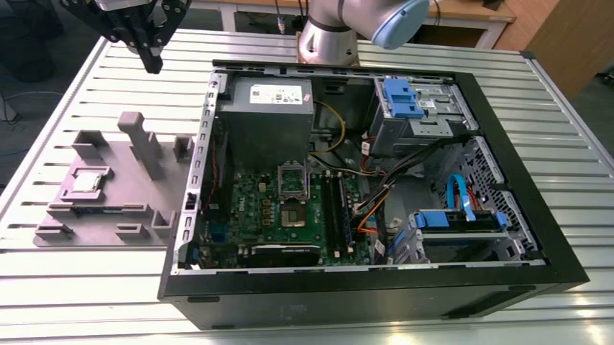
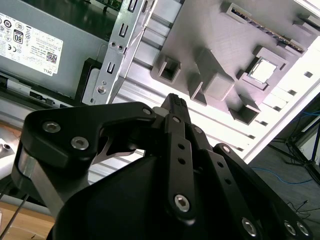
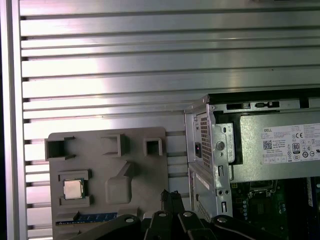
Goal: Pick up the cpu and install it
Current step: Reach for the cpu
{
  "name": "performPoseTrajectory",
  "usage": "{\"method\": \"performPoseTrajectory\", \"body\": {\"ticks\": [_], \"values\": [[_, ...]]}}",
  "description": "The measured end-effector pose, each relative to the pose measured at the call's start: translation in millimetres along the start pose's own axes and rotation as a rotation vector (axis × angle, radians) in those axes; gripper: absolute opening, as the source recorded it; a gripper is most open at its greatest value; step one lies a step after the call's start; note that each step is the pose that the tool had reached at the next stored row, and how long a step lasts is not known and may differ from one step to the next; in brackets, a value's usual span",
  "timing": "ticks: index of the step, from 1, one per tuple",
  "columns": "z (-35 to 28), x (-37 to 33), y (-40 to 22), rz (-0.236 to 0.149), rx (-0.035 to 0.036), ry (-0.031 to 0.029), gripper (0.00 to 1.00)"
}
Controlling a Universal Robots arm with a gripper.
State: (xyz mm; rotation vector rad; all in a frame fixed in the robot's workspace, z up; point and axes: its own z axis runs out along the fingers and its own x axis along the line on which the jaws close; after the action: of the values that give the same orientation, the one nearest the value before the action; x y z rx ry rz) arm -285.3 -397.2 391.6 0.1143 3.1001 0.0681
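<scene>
The cpu [image 1: 88,180] is a small square chip with a silver top, lying flat in a recess of a grey holder plate [image 1: 115,212] on the exterior view's left. Both wrist views show the cpu [image 2: 263,71] [image 3: 74,189] in that recess. My gripper [image 1: 154,66] hangs high above the slatted table, beyond the plate's far end and well apart from the chip. Its black fingers [image 2: 174,102] are shut together with nothing between them, and the tips [image 3: 170,196] point down near the plate's edge. Inside the open computer case, the socket [image 1: 292,213] sits on the green motherboard.
The open black computer case [image 1: 499,237] fills the middle and right of the slatted metal table [image 1: 106,79]. A large grey box with a white label [image 1: 264,122] stands in the case beside the plate. Upright grey posts [image 1: 144,147] rise from the holder plate. Cables and blue drive brackets [image 1: 403,97] crowd the case's right side.
</scene>
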Motion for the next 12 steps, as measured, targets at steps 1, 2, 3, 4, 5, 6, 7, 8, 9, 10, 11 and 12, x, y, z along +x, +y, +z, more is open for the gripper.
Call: {"method": "performPoseTrajectory", "body": {"ticks": [1,2,3,4,5,6,7,8,9,10,11,12], "values": [[0.0,0.0,0.0,0.0,0.0,0.0,0.11],[0.0,0.0,0.0,0.0,0.0,0.0,0.11],[0.0,0.0,0.0,0.0,0.0,0.0,0.11],[0.0,0.1,0.0,0.0,0.0,0.0,0.11],[0.0,0.1,0.0,0.0,0.0,0.0,0.11],[0.0,0.1,0.0,0.0,-0.0001,-0.0001,0.11],[0.0,0.1,0.0,0.0,0.0,0.0,0.11],[0.0,0.5,-0.1,0.0,0.0,0.0,0.11],[0.0,1.2,-0.1,0.0,0.0,0.0,0.11],[0.1,2.2,-0.2,0.0,0.0,0.0,0.11],[0.2,3.7,-0.3,0.0,0.0,0.0,0.11],[0.4,5.5,-0.4,0.0,0.0,0.0,0.11]]}}
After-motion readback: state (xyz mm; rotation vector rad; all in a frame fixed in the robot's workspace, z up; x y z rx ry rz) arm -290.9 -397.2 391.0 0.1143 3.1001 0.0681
